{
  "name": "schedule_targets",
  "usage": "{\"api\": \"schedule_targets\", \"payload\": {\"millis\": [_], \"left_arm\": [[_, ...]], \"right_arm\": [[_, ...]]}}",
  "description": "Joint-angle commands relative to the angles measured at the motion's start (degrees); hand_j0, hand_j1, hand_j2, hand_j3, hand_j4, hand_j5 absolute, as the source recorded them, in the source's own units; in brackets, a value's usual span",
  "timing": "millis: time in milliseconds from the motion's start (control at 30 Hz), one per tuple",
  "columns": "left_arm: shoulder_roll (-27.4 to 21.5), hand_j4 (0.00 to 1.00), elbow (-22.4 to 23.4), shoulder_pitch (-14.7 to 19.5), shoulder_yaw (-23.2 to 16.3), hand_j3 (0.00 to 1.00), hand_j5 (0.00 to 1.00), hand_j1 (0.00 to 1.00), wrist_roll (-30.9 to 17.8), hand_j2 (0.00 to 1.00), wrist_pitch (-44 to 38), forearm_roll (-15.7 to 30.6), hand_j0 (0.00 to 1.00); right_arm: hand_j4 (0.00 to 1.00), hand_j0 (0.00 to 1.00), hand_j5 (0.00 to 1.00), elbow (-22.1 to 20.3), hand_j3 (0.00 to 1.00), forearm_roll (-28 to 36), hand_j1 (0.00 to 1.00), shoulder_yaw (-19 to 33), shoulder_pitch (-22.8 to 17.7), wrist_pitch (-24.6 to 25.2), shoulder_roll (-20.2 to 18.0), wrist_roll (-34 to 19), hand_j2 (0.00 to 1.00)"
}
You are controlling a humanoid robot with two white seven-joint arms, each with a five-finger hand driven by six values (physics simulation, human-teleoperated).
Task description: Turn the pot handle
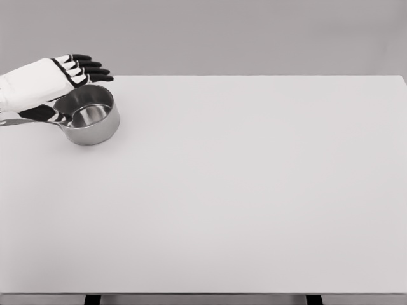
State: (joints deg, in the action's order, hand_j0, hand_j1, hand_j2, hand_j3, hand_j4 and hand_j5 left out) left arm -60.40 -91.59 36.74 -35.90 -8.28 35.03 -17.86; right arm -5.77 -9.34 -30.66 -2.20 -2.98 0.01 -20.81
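Note:
A shiny steel saucepan (90, 121) stands on the white table (241, 190) at its far left. Its thin handle (22, 121) points left, towards the picture's edge. My left hand (71, 81) comes in from the left and hovers over the handle's root and the pot's left rim. The black-tipped fingers (92, 67) stretch out straight past the far rim, and the thumb (51, 114) hangs low beside the handle's root. The hand is open and holds nothing. Most of the handle shows below the hand and wrist. The right arm is out of view.
The table's far edge runs just behind the pot, and its left edge lies close to the handle. Dark table legs (92, 298) show at the bottom.

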Motion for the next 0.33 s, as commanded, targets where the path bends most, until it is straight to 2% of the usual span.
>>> {"api": "schedule_targets", "payload": {"millis": [0, 67, 100, 233, 300], "left_arm": [[0.2, 1.0, -9.6, -0.1, -0.1, 1.0, 1.0, 1.0, -0.3, 1.0, 0.0, 1.2, 1.0], [2.7, 1.0, -9.5, -0.4, -0.3, 1.0, 1.0, 1.0, -2.0, 1.0, 0.0, 1.4, 1.0], [3.7, 1.0, -9.4, -0.9, -2.6, 1.0, 1.0, 1.0, -4.1, 1.0, 0.0, 1.1, 1.0], [7.3, 1.0, -9.4, -2.8, -8.7, 1.0, 1.0, 1.0, -6.8, 1.0, 0.0, 0.9, 1.0], [7.8, 1.0, -9.4, -2.8, -9.7, 1.0, 1.0, 1.0, -6.8, 1.0, 0.0, 0.9, 1.0]], "right_arm": [[1.0, 1.0, 1.0, 0.1, 1.0, 0.0, 1.0, 0.0, 0.0, 0.0, 0.0, 0.0, 1.0], [1.0, 1.0, 1.0, 0.1, 1.0, 0.0, 1.0, 0.0, 0.0, 0.0, 0.0, 0.0, 1.0], [1.0, 1.0, 1.0, 0.0, 1.0, 0.0, 1.0, 0.0, 0.0, 0.0, 0.0, 0.0, 1.0], [1.0, 1.0, 1.0, 0.1, 1.0, 0.0, 1.0, 0.0, 0.0, 0.0, 0.0, 0.0, 1.0], [1.0, 1.0, 1.0, 0.0, 1.0, 0.0, 1.0, 0.0, 0.0, 0.0, 0.0, 0.0, 1.0]]}}
